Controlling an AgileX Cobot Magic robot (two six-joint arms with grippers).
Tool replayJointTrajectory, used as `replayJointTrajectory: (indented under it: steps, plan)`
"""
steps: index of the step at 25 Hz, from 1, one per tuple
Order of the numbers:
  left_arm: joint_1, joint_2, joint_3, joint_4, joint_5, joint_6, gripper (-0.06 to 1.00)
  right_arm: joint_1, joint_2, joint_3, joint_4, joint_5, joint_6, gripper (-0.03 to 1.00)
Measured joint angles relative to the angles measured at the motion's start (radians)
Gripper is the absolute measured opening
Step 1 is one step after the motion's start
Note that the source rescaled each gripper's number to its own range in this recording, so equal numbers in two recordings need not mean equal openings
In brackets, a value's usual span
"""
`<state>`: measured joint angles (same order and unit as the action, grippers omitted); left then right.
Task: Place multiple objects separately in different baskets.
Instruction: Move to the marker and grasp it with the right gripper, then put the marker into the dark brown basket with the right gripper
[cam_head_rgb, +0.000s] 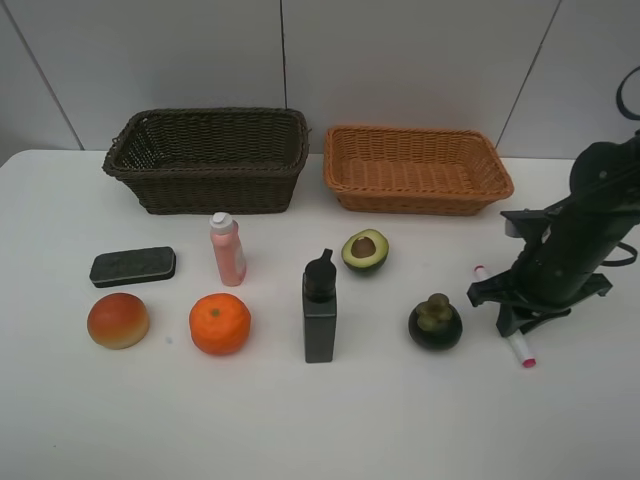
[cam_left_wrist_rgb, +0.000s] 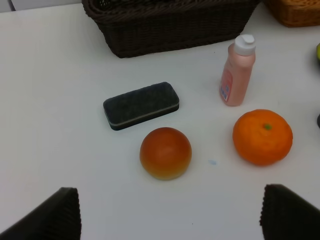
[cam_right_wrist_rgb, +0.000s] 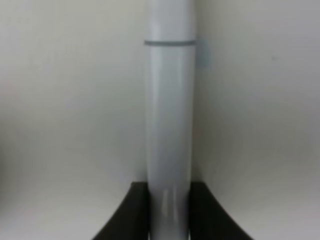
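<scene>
Marker (cam_right_wrist_rgb: 169, 100) clamped by the right gripper (cam_head_rgb: 508, 308), lying on the table (cam_head_rgb: 300, 420) near the dark fruit (cam_head_rgb: 435, 322).
The jaws pinch its barrel crosswise, likely to carry it to a basket (cam_head_rgb: 418, 198); the left gripper (cam_left_wrist_rgb: 170, 217) hangs open facing the eraser (cam_left_wrist_rgb: 141, 105).

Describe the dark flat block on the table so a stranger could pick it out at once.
Find the dark brown basket at the back left of the table. In front of its left end lies the eraser block, with the pink bottle to its right and the peach-coloured fruit nearer the camera. It alone is a low, dark slab; its neighbours are round or upright.
</scene>
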<state>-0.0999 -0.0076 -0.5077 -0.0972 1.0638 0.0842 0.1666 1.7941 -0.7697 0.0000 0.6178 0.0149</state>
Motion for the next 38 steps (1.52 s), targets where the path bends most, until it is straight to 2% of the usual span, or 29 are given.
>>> replayJointTrajectory:
  steps: [3,7,8,13,14,18,22,25,38]
  plan:
    - [0.0,0.0,0.0,0.0,0.0,0.0,0.84,0.0,-0.038,-0.042,-0.006,0.07,0.0,0.02]
    - [0.0,0.0,0.0,0.0,0.0,0.0,0.84,0.0,-0.109,-0.179,-0.023,0.224,0.0,0.02]
    - [0.0,0.0,0.0,0.0,0.0,0.0,0.84,0.0,-0.109,-0.179,-0.023,0.224,0.0,0.02]
    - [0.0,0.0,0.0,0.0,0.0,0.0,0.84,0.0,-0.178,-0.403,-0.035,0.375,0.0,0.02]
    - [0.0,0.0,0.0,0.0,0.0,0.0,0.84,0.003,-0.18,-0.498,-0.039,0.423,-0.001,0.02]
    - [0.0,0.0,0.0,0.0,0.0,0.0,0.84,0.041,-0.178,-0.675,-0.051,0.486,-0.004,0.02]
    - [0.0,0.0,0.0,0.0,0.0,0.0,0.84,0.112,-0.152,-0.812,-0.051,0.484,-0.004,0.02]
    - [0.0,0.0,0.0,0.0,0.0,0.0,0.84,0.176,-0.103,-0.884,-0.051,0.444,-0.004,0.02]
    - [0.0,0.0,0.0,0.0,0.0,0.0,0.84,0.379,0.296,-1.18,-0.023,0.135,-0.005,0.02]
